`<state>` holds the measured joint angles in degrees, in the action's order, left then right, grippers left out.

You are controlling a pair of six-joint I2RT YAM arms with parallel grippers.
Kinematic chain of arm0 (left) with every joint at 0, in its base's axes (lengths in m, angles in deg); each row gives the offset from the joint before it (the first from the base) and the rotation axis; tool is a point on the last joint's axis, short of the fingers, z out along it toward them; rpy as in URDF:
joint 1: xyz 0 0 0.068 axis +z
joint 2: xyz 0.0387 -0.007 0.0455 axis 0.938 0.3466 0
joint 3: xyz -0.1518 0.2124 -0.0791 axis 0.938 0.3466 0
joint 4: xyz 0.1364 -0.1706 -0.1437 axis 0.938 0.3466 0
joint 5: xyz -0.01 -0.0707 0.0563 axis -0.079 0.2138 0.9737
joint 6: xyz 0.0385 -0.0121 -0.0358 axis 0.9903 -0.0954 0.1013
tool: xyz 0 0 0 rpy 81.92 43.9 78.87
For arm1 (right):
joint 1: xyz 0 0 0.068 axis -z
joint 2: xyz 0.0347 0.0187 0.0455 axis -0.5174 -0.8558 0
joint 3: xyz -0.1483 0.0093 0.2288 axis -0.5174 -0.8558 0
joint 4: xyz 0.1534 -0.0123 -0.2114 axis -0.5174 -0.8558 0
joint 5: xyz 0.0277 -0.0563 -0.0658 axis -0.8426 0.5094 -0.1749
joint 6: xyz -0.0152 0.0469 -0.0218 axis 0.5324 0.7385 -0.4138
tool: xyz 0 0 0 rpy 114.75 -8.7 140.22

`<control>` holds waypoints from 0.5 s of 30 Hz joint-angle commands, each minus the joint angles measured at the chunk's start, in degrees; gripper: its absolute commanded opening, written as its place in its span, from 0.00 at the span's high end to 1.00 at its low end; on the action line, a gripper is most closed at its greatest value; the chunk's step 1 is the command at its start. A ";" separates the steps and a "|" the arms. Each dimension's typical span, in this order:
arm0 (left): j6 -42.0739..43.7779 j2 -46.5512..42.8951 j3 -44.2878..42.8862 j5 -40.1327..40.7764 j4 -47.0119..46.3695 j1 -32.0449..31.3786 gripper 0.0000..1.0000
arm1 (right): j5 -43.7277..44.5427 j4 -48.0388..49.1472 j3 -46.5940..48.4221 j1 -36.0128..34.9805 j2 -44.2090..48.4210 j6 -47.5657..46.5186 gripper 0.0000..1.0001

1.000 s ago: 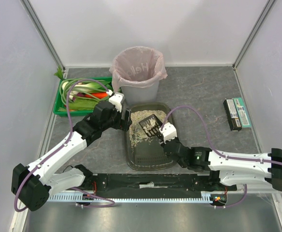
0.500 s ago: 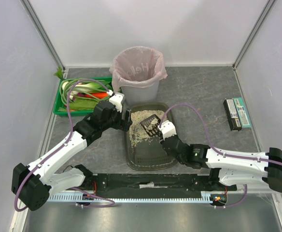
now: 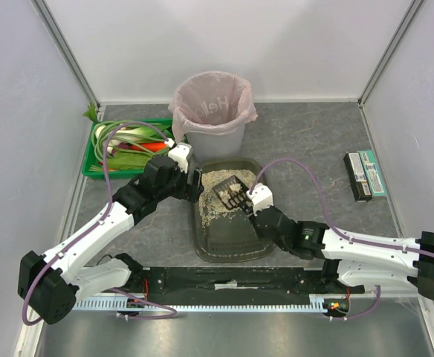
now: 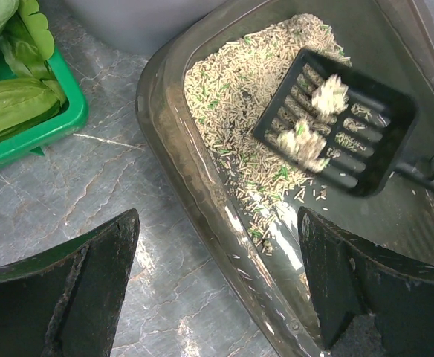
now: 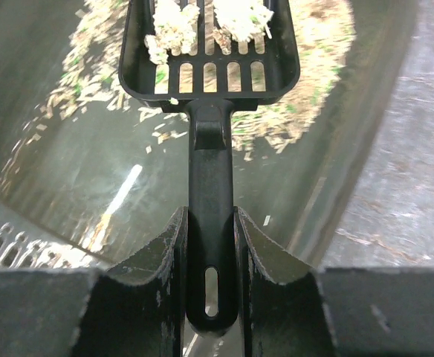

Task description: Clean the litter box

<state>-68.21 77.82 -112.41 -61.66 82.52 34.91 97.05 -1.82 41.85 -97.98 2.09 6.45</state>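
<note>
At centre of the grey surface [image 3: 313,141], just in front of the pink-lined bin [image 3: 213,143], lies the litter box [image 3: 228,242], with beige litter [image 4: 232,97] heaped at its far end. Right pincer [image 5: 211,223]: closed on the handle of a black slotted scoop [image 5: 209,52], which carries two pale clumps [image 5: 171,22] over the litter. Left pincer [image 4: 218,230]: spread wide and empty, one finger on either side of the box's left rim.
</note>
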 commanded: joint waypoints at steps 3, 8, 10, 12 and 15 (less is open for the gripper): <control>0.97 -0.17 -0.81 -1.08 -1.79 0.09 0.07 | 10.89 -6.03 6.12 -2.17 -5.38 -0.92 1.00; 0.88 -0.18 -0.72 -0.90 -1.97 0.09 0.07 | -4.93 2.62 6.04 -3.04 -3.81 -5.04 1.00; 0.97 0.18 -0.72 -0.90 -1.79 0.09 0.07 | 2.16 -2.91 7.27 -3.40 -4.25 -4.59 1.00; 0.88 -0.08 -0.54 -1.08 -1.70 0.09 0.07 | 3.08 -4.94 8.24 -3.31 -2.94 -6.34 1.00; 0.61 -0.44 -0.63 -1.08 -1.79 0.09 0.07 | -1.92 -5.56 9.38 -3.31 1.19 -8.37 1.00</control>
<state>-68.21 77.82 -112.41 -62.27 82.52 34.93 96.52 -6.46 47.14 -101.22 -2.13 1.27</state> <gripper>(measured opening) 0.927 0.324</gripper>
